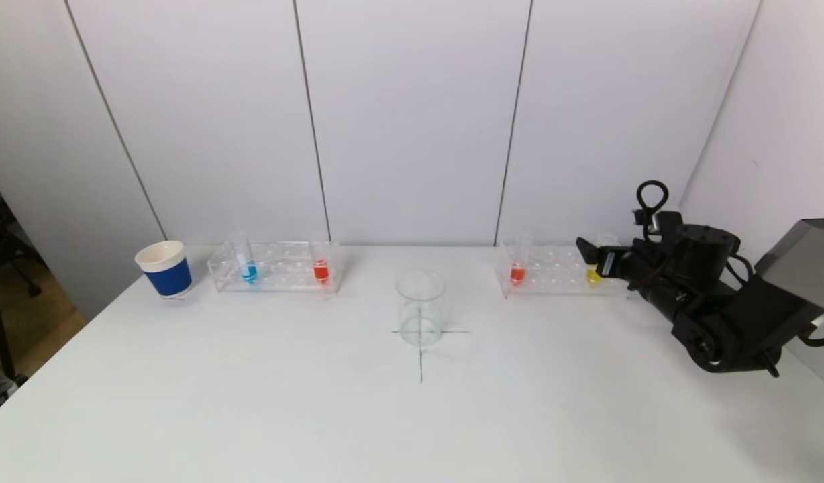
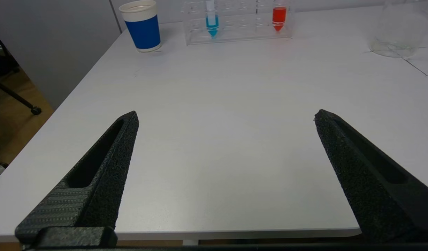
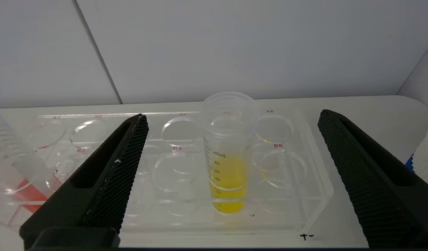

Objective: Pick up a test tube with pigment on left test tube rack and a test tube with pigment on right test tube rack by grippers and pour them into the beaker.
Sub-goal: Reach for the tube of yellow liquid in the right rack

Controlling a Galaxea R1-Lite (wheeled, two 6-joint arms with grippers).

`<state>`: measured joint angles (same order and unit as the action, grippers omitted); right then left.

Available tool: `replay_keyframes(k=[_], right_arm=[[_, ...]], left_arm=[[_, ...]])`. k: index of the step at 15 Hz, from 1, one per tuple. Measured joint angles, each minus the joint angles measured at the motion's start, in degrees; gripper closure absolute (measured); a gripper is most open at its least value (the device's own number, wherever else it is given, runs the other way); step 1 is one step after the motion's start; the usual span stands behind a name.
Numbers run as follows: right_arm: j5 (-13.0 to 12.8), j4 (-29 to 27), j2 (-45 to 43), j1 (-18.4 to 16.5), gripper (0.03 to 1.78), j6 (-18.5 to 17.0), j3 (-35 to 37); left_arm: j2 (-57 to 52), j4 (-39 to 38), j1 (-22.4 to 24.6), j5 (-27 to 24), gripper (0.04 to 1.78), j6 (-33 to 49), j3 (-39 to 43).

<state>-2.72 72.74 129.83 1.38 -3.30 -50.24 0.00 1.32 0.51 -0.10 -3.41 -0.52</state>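
Right gripper [image 3: 231, 118] spread wide, grasping nothing, poised level with the clear plastic right test tube rack [image 3: 315, 195], fingers [image 3: 123, 157] flanking but not touching the transparent graduated tube of yellow pigment [image 3: 228, 174] standing upright in a hole near the rack's end. In the head view, same right gripper [image 1: 590, 253] at about 2 o'clock from the empty clear glass beaker [image 1: 420, 306], just beside the yellow tube [image 1: 594, 274]; open gap unreadable there, shown plainly only by the right wrist camera. Hole labels and volume marks also legible in that wrist view alone. Tube of red pigment [image 1: 517, 272] at the rack's other end, toward the beaker. Left gripper [image 2: 226, 116] likewise released and wide, empty, hovering at the near edge of the white table [image 2: 217, 139], unseen from the head camera. Beyond it, at roughly 12 o'clock, the clear left test tube rack [image 2: 235, 35] holding a blue-pigment tube [image 2: 212, 21] and a red-pigment tube [image 2: 279, 17], with a blue-sleeved white paper cup [image 2: 141, 26] just beside the rack's outer end. Beaker centred on a thin black cross [image 1: 421, 355] drawn on the table, between the two racks.
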Motion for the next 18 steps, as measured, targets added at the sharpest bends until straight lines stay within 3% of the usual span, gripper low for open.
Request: replay_keyframes(k=[18], right_arm=[[0.02,0.05,1.71,-0.12,0.04,0.13,-1.13]], left_arm=[[0.00,0.00,0.00,0.02,0.06,0.00,0.00]])
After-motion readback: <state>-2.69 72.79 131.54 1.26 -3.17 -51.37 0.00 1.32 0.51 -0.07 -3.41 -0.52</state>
